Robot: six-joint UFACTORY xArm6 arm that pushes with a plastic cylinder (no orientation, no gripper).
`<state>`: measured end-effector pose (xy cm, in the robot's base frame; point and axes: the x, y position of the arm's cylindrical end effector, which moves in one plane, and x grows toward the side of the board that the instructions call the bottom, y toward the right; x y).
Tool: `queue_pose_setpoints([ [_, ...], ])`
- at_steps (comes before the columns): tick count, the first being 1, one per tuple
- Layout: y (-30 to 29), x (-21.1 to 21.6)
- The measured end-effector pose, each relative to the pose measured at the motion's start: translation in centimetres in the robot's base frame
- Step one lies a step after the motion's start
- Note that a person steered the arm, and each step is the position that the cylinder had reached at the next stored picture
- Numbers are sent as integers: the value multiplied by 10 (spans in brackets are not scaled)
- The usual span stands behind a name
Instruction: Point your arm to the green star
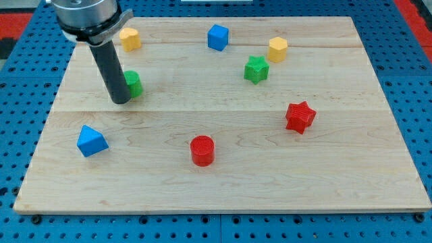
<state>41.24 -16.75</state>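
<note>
The green star (256,69) lies on the wooden board (223,189) at the upper right of centre. My tip (120,101) rests on the board at the view's left, far left of the star. It stands right beside a green block (133,84), which the rod partly hides; its shape is a cylinder.
A yellow block (129,38) sits at the top left, a blue cube (217,37) at the top centre, a yellow block (277,48) just up-right of the star. A red star (300,117), a red cylinder (202,150) and a blue triangular block (91,141) lie lower.
</note>
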Motion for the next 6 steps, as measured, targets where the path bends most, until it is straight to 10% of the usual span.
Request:
queue_pose_setpoints([
  [6,157,-18],
])
